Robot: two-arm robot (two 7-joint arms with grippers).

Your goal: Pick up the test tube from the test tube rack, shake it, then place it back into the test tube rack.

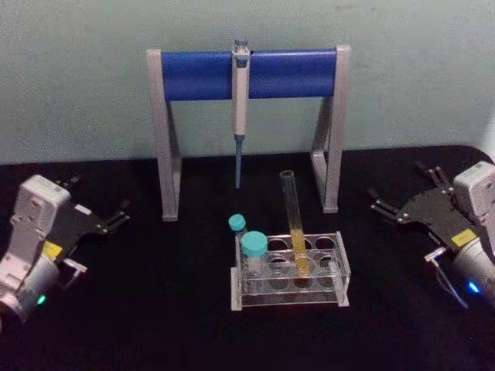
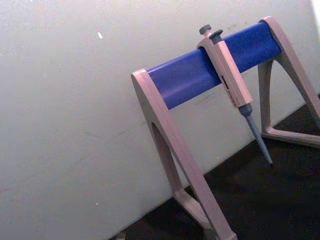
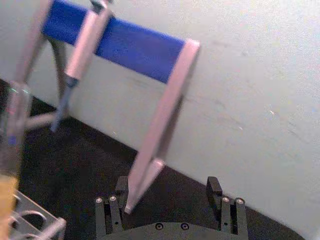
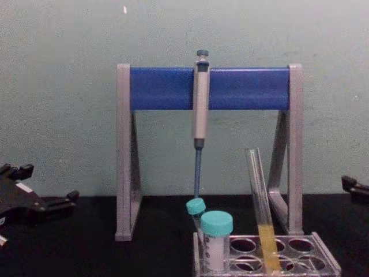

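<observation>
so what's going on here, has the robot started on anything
Nothing is being handled yet. The test tube, with yellow-orange liquid in its lower part, stands leaning in the test tube rack at the middle of the table. The left gripper and the right gripper hang open on either side, well apart from the rack. A pipette hangs on the stand behind.

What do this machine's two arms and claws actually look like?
Both end in pale grey boxy wrist housings carrying flat black fingers. The left gripper has a yellow sticker and a green light; the right gripper has a yellow sticker, a blue light and a thin looping cable.
</observation>
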